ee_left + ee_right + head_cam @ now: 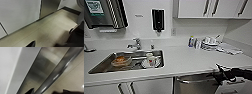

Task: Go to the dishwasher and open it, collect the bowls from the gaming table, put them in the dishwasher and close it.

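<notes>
One right hand (220, 72) reaches the dishwasher (194, 86) under the counter (189, 62), its bar handle (56, 74) lying level along the door; grip possibly spread, cannot tell.

The dishwasher (41, 70) showed its brushed stainless-steel front close up, its shiny bar handle (58, 72) running diagonally across it. The white countertop edge (21, 68) lay along one side, speckled floor (75, 79) along the other.

White counter (189, 62), sink (101, 67), speckled floor (50, 30)
</notes>
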